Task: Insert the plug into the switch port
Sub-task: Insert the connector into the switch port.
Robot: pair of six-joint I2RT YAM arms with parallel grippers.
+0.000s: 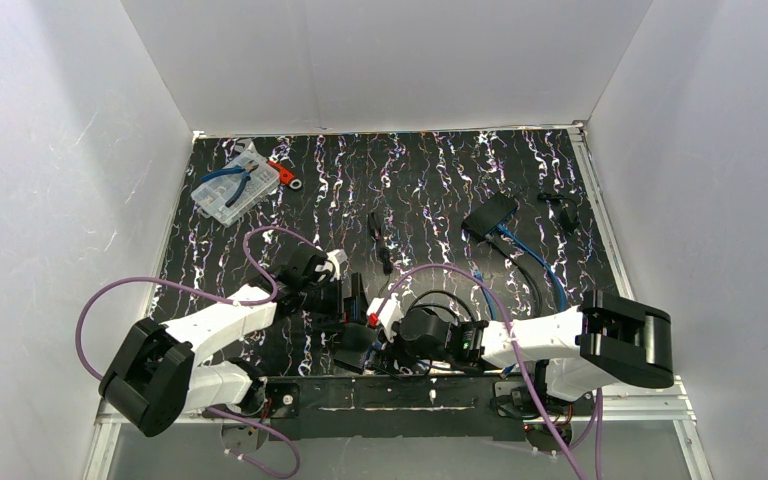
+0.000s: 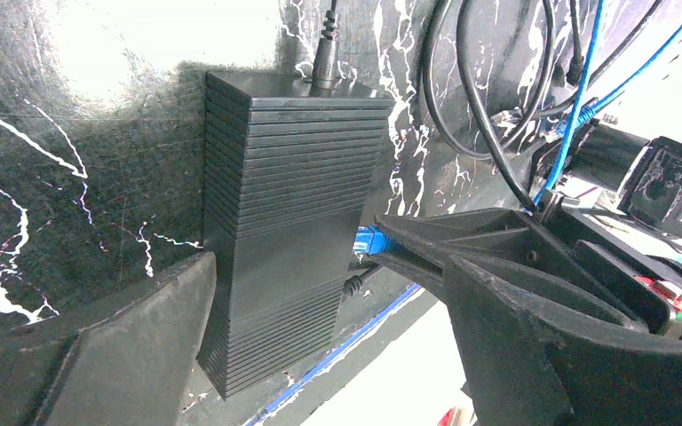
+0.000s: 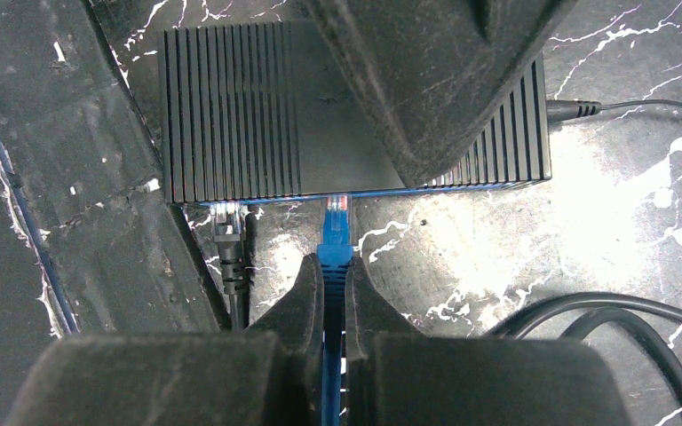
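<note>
The right pincer (image 3: 333, 284), nearest the lens, is clamped narrow on the blue network plug (image 3: 336, 222), whose clear tip sits at the mouth of a port in the facing side of the black ribbed plastic switch box (image 3: 231, 106) — seated or not, one cannot tell. The left pincer (image 2: 293, 244) stands wide astride the box without gripping it. A skewed push could slide the unclamped box across the black marbled surface (image 3: 586, 204) — or jam the plug.

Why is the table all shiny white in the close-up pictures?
Left wrist view: lamp glare washes out the mat at top left. Right wrist view: glare brightens the mat right of the blue plug. Top view: softer, even light.
</note>
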